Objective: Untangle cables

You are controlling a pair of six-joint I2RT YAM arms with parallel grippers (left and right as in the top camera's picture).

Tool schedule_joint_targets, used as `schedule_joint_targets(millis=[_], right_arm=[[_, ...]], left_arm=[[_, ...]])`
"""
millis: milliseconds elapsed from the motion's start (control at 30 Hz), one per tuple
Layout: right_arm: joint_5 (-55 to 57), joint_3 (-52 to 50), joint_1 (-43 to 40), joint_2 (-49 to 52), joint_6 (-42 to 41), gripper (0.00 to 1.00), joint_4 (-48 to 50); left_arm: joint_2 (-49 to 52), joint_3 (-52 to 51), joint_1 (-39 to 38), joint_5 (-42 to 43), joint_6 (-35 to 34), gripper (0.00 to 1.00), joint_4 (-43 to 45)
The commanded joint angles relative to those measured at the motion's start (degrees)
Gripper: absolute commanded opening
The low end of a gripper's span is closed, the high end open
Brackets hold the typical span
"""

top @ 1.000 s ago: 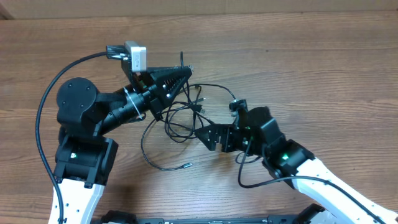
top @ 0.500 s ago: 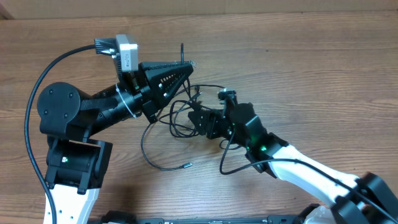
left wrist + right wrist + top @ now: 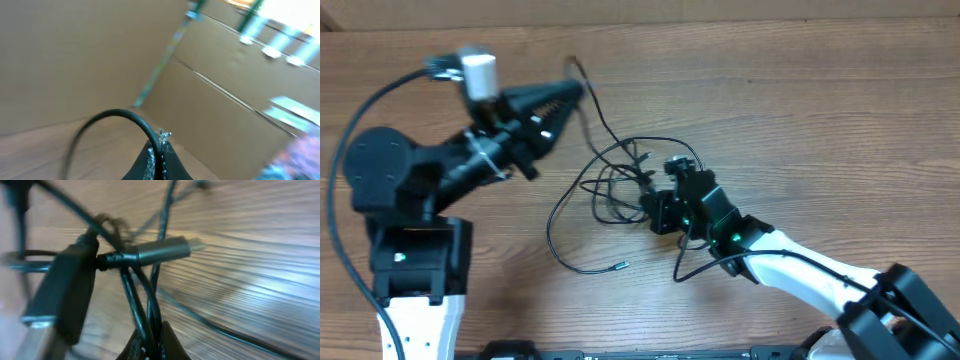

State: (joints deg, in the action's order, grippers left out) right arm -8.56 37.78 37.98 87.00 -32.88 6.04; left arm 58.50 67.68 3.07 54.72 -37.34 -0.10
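Observation:
A tangle of thin black cables [image 3: 616,182] lies mid-table, with one loose plug end [image 3: 620,265] trailing toward the front. My left gripper [image 3: 572,93] is shut on one cable strand [image 3: 592,118], stretched from the tangle toward the far left. The left wrist view shows that cable [image 3: 120,114] arching out of the shut left gripper [image 3: 160,161]. My right gripper [image 3: 652,206] sits at the tangle's right side. In the right wrist view it [image 3: 152,342] is shut on two strands [image 3: 135,297], below a metal-tipped plug [image 3: 165,250] and a black connector [image 3: 65,287].
The wooden table [image 3: 840,110] stretches bare to the right and back. A thick arm cable [image 3: 360,110] loops over my left arm, and another [image 3: 692,262] hangs beside my right wrist. Brown cardboard panels [image 3: 75,55] stand beyond the table's far edge.
My left gripper swung left and farther back, drawing its cable strand out of the tangle. My right gripper moved into the tangle and shut on strands there.

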Motion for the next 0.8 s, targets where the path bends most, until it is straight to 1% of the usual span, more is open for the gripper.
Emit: schedule_joint_targets(millis=[0, 67, 133, 267, 333, 400, 467, 600, 633, 700, 767], right_arm=[[6.47, 0.57, -6.25, -5.22, 1.92, 0.04, -6.34], [6.58, 0.57, -11.26, -7.89, 1.92, 0.04, -13.05], [6.54, 0.57, -15.45, -9.9, 1.92, 0.04, -18.03], [3.21, 0.57, -22.23, -12.83, 1.92, 0.04, -24.39], [1.09, 0.55, -24.35, -13.25, 1.92, 0.08, -26.14], [1.03, 0.55, -25.35, -13.2, 1.92, 0.09, -27.85], [0.98, 0.55, -25.77, -13.2, 1.9, 0.1, -29.09], [0.72, 0.55, -25.77, -13.22, 1.88, 0.16, -30.47], [0.42, 0.55, -25.77, -13.22, 1.88, 0.19, -30.69], [0.04, 0.55, -25.77, -13.22, 1.88, 0.35, -31.34], [-0.15, 0.55, -25.77, -13.22, 1.86, 0.46, -31.93]], left_arm=[[-0.98, 1.77, 7.39, 4.7, 0.46, 0.04, -1.81], [-0.98, 1.77, 13.03, 8.22, 0.5, 0.04, -4.42], [-0.98, 1.77, 17.05, 10.34, 0.52, 0.04, -6.6], [-0.87, 1.77, 23.12, 11.34, 2.16, 0.04, -11.45], [-0.87, 1.77, 24.83, 10.86, 4.0, 0.04, -13.86], [-0.87, 1.77, 25.59, 10.51, 5.53, 0.04, -16.2], [-0.83, 1.77, 25.68, 9.53, 6.43, 0.04, -18.45], [-0.81, 1.77, 25.68, 7.19, 7.89, 0.04, -22.16], [-0.81, 1.77, 25.68, 7.23, 7.87, 0.04, -22.58], [-0.76, 1.77, 25.68, 7.23, 7.87, 0.04, -22.91], [-0.76, 1.77, 25.68, 7.26, 7.89, 0.04, -22.91]])
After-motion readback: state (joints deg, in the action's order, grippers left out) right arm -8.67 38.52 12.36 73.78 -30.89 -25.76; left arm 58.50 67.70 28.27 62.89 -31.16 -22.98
